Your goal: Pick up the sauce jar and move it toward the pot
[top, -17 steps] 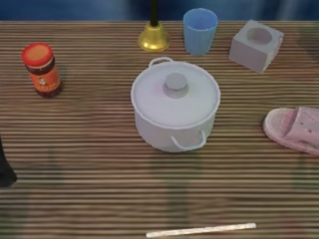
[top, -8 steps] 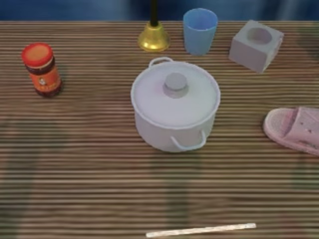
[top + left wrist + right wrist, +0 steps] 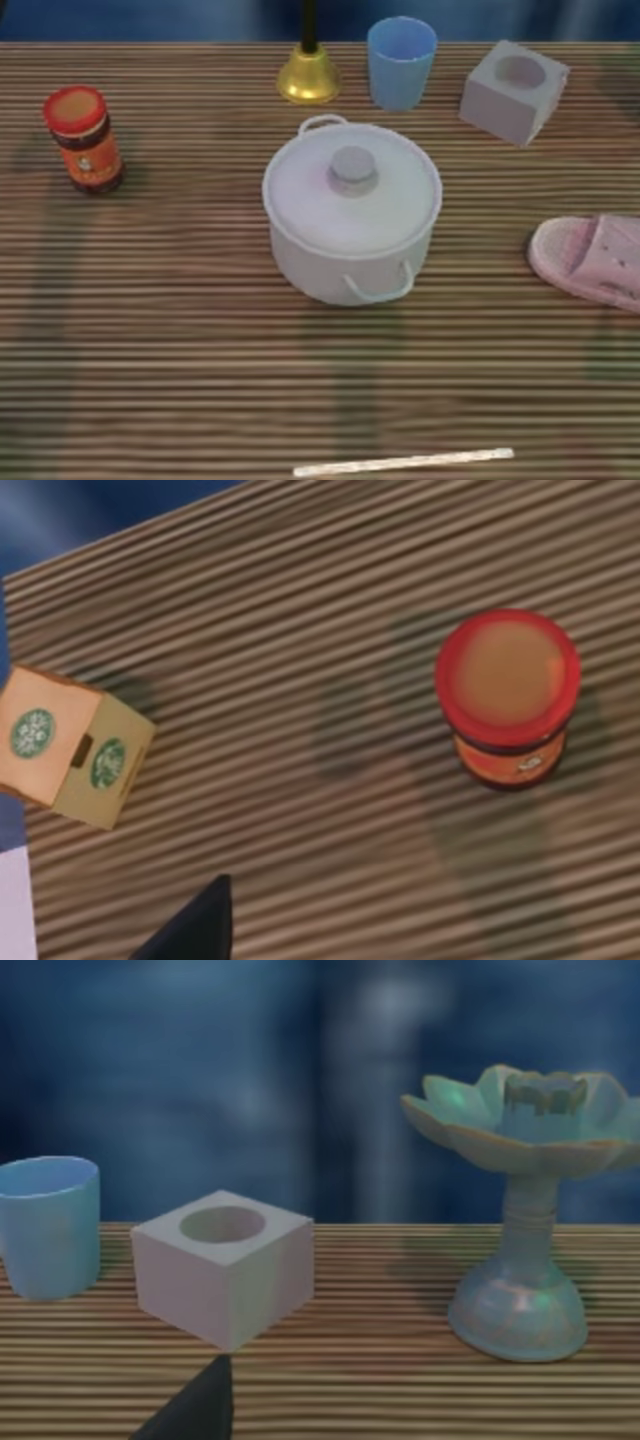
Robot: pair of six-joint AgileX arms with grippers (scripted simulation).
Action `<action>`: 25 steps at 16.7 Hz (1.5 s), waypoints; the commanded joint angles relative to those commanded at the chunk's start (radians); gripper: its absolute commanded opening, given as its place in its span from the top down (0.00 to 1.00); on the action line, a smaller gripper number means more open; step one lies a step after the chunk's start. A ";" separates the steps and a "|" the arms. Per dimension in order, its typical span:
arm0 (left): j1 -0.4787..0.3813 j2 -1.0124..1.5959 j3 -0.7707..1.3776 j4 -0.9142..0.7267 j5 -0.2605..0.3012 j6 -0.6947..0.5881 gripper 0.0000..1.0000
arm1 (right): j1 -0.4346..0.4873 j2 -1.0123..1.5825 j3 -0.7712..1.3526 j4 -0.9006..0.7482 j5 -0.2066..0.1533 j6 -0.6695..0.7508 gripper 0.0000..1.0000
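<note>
The jar (image 3: 84,139) stood upright at the table's (image 3: 160,330) left, well apart from the pot (image 3: 351,222). Whether either gripper was open could not be told.

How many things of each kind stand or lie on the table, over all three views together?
Lidded containers: 2, the sauce jar and the pot
Cups: 1, the blue cup
Bells: 1
Grey cubes: 1
Slippers: 1
Pale sticks: 1
Cardboard boxes: 1
Lotus-shaped stands: 1
Total: 9
</note>
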 joint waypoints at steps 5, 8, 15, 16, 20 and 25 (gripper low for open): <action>-0.010 0.508 0.517 -0.306 0.023 0.132 0.00 | 0.000 0.000 0.000 0.000 0.000 0.000 0.00; -0.017 0.773 0.790 -0.464 0.037 0.200 0.00 | 0.000 0.000 0.000 0.000 0.000 0.000 0.00; -0.027 1.168 1.203 -0.699 0.059 0.300 0.00 | 0.000 0.000 0.000 0.000 0.000 0.000 0.00; -0.027 1.193 1.230 -0.714 0.060 0.306 0.00 | 0.000 0.000 0.000 0.000 0.000 0.000 0.00; -0.028 1.208 1.247 -0.723 0.061 0.310 0.00 | 0.000 0.000 0.000 0.000 0.000 0.000 0.00; -0.026 1.199 1.204 -0.685 0.061 0.311 0.00 | 0.000 0.000 0.000 0.000 0.000 0.000 0.00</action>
